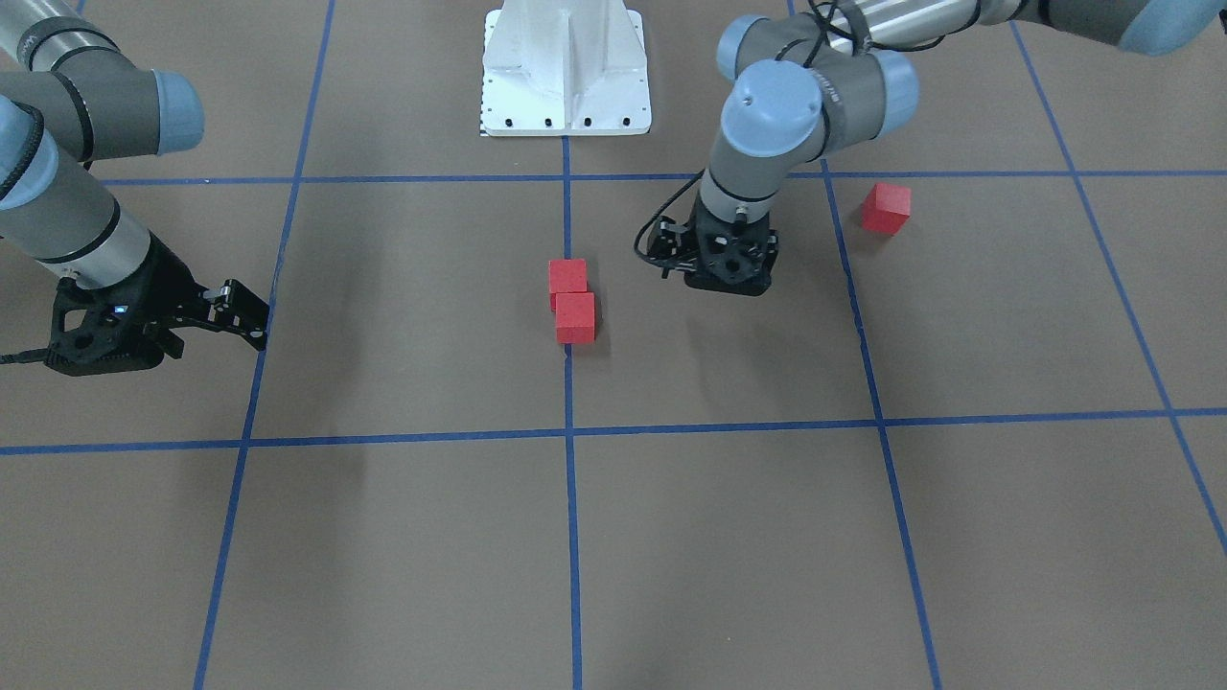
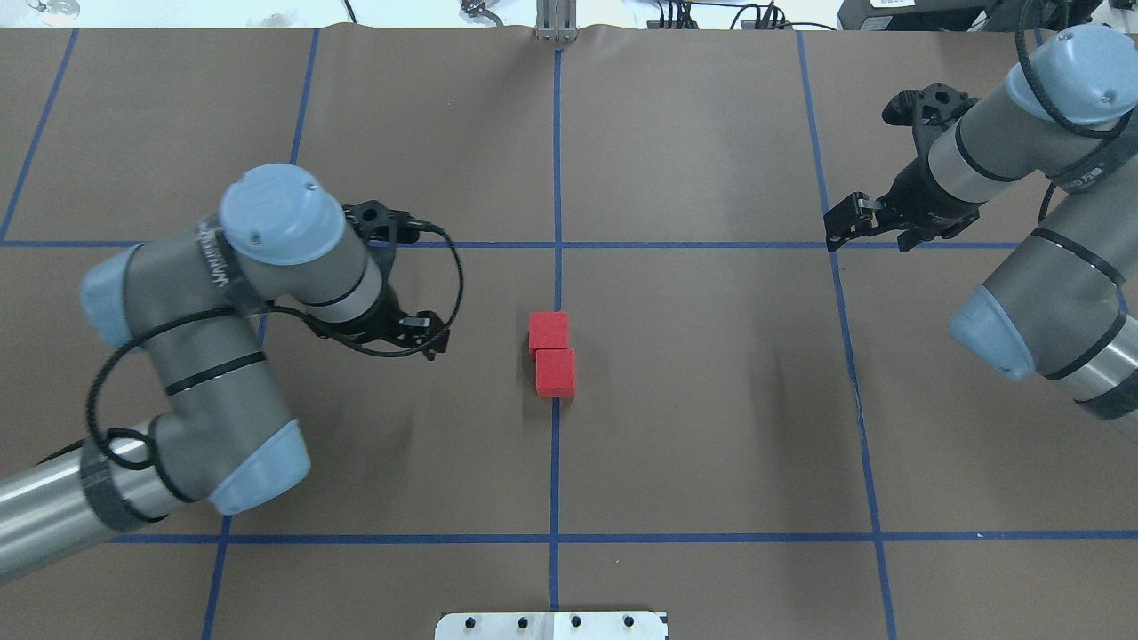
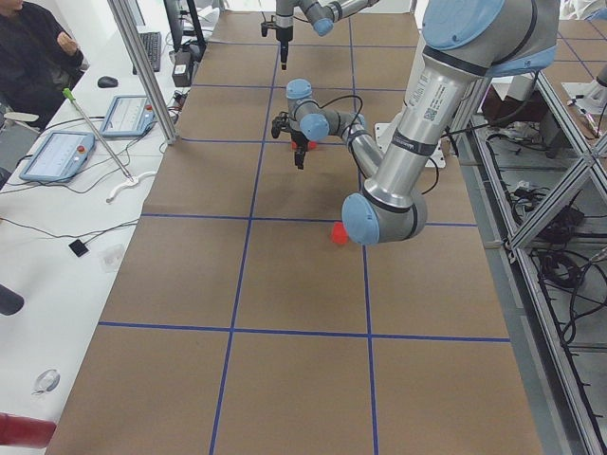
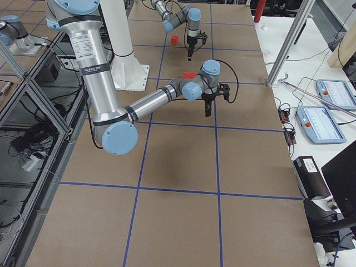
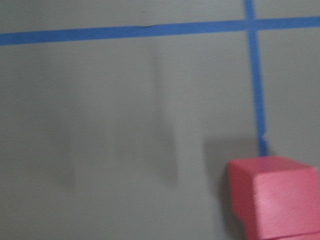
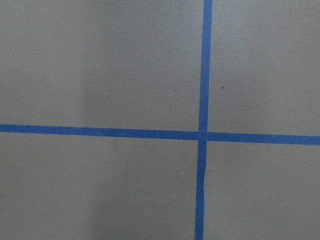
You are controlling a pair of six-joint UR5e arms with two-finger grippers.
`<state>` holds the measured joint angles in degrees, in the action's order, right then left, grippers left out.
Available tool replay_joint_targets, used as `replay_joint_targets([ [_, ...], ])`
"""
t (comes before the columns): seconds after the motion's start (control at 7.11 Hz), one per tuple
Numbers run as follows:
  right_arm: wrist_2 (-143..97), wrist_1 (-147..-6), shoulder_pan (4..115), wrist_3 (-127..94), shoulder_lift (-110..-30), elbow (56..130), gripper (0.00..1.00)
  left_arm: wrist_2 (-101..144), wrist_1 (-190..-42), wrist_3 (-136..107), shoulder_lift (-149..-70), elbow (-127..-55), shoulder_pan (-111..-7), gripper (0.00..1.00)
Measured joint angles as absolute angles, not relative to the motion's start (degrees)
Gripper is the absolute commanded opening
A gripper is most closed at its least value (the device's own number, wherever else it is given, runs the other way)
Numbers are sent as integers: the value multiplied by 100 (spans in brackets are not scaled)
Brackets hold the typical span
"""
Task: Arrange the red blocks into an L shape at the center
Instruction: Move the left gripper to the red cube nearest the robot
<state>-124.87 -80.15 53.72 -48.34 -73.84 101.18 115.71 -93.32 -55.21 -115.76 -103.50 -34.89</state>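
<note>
- Red, matte, plain-faced cubes: three blocks, all small inside their grid squares.
- Two of them, the far block [image 1: 567, 276] and the near block [image 1: 575, 318], sit touching on the middle tape line [image 1: 569, 220], slightly staggered: a straight pair at the center.
- And the third block [image 1: 886, 209] lies alone, well apart on the robot's left, just past the next blue line.
- Two grippers. The left gripper [image 2: 434, 342] hangs pointing down between the pair and the loner; I cannot tell its finger spacing.
- Right gripper [image 1: 251, 324] is far off, its finger spacing unclear, holding nothing.
</note>
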Motion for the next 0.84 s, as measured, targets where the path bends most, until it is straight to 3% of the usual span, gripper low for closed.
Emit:
replay_joint_targets([
  [0.42, -12475, -8016, 5368, -4834, -7378, 10104, 99, 11568, -9383, -4348, -9769, -11520, -3777, 100],
  [0.84, -12460, -8016, 5359, -4836, -7365, 10086, 99, 11578, -9797, -4245, -8716, -11856, -3827, 100],
])
